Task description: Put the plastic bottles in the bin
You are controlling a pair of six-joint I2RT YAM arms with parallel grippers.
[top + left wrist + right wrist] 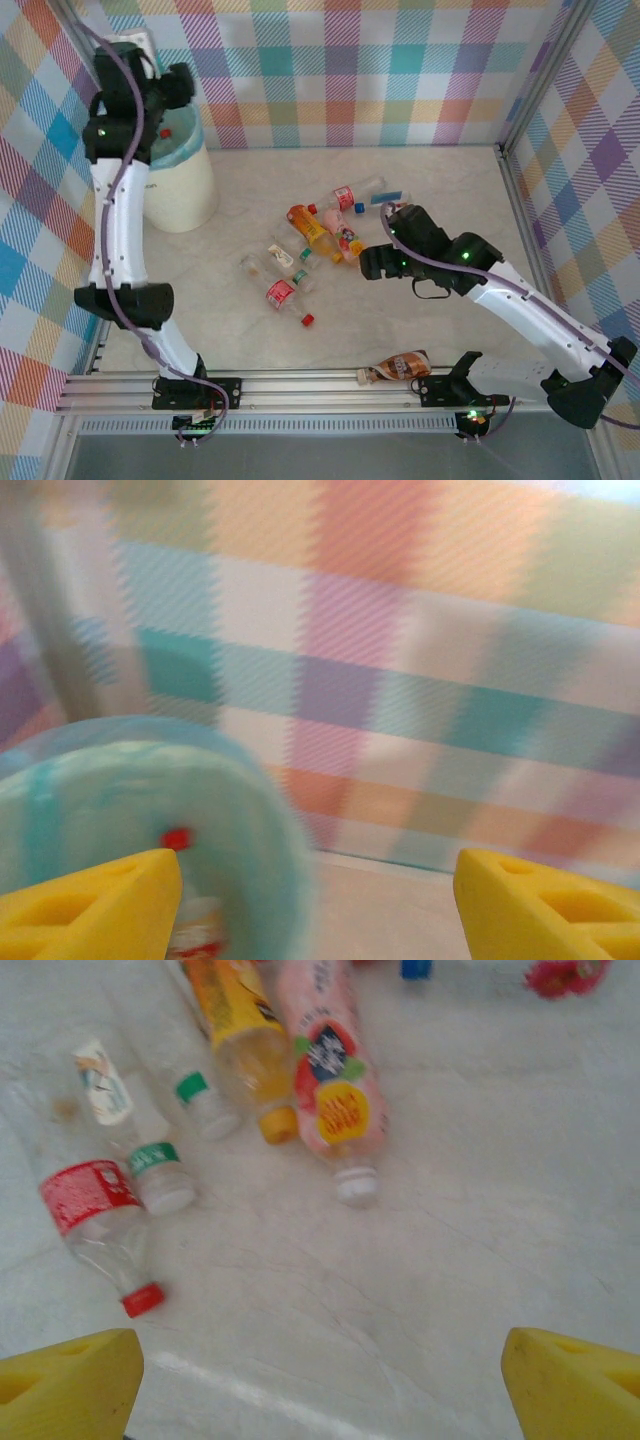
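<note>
A: Where are the plastic bottles (pixel 281 292) found?

B: Most are seen lying loose at the centre of the table (pixel 450 200). 1 brown-labelled bottle (pixel 400 366) is set apart at 6 o'clock, by the near rail (pixel 300 385). The bin (pixel 185 190) is placed at 10 o'clock, well apart from the pile, and 1 red-capped bottle (pixel 177 838) is made out inside its teal liner (pixel 260 810).

A: Which step is judged to be in hand?

B: 2 at once, it is thought. The left gripper (pixel 318 880) is held over the bin's mouth, jaws spread with nothing between them, so that side's delivery is judged complete. The right gripper (pixel 320 1355) is poised at the pile's 3 o'clock edge, jaws spread wide and nothing pinched, so a pick is being lined up.

A: What is called for next?

B: The right gripper should be lowered and advanced toward 12 o'clock in its wrist view, where the pink bottle (pixel 335 1090) lies nearest, then closed across its body. The orange bottle (pixel 235 1005), just beside it at 11 o'clock, should not be caught.

A: What cannot be made out?

B: The left wrist view is blurred, so the bottle in the bin is read as little more than a cap and a red smear. The clear bottles cannot be counted surely, and no label can be read.
</note>
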